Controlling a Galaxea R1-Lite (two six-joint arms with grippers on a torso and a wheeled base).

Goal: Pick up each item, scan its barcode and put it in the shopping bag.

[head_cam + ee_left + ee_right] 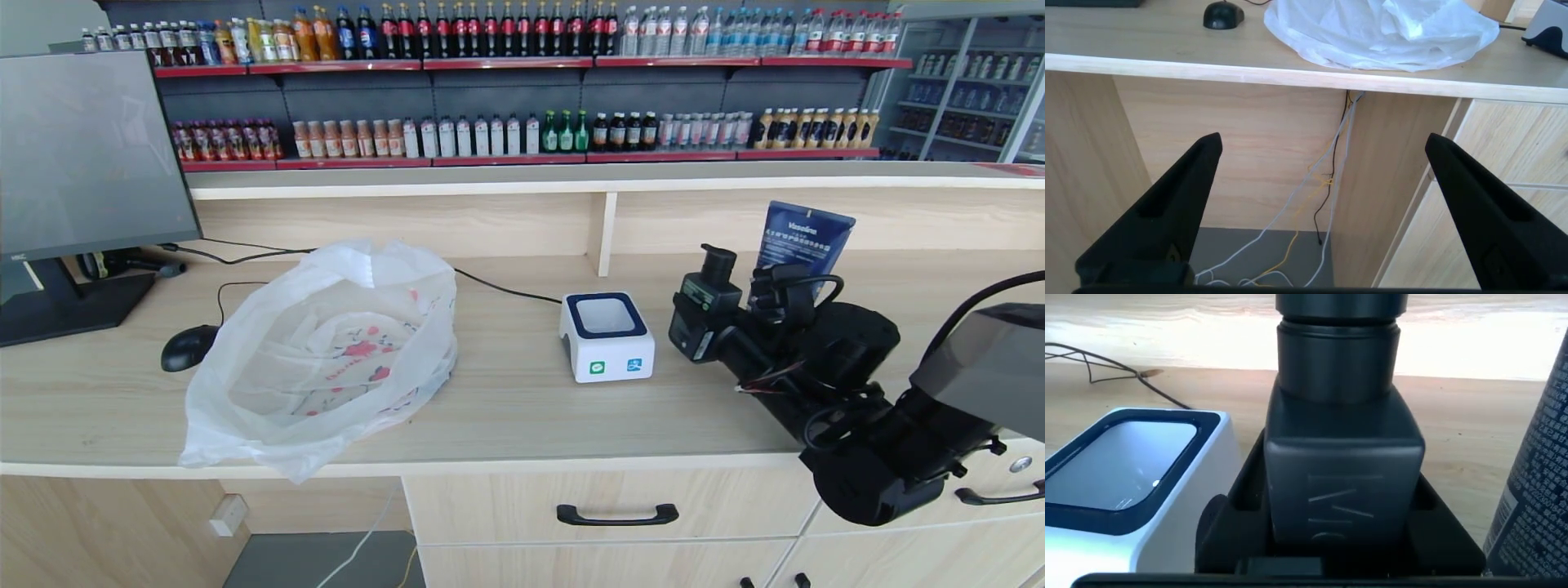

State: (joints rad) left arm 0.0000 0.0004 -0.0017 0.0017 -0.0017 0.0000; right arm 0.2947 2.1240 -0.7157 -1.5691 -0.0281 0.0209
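Grips rigid, likely light and slick dark bottle [1343,449] by its flat sides in right end effector [1339,531], beside scanner [606,335], with left end effector [1323,140] released.

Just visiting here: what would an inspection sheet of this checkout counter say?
Surface: wooden counter, level.
Job's things: dark bottle held right of scanner; shopping bag open; blue tube standing.
Clutter: mouse, monitor.
Grippers: right gripper jaws shut on dark bottle; left gripper jaws open, below counter edge.
Cables: black cable running to scanner; wires under counter.
Surroundings: drink shelves.
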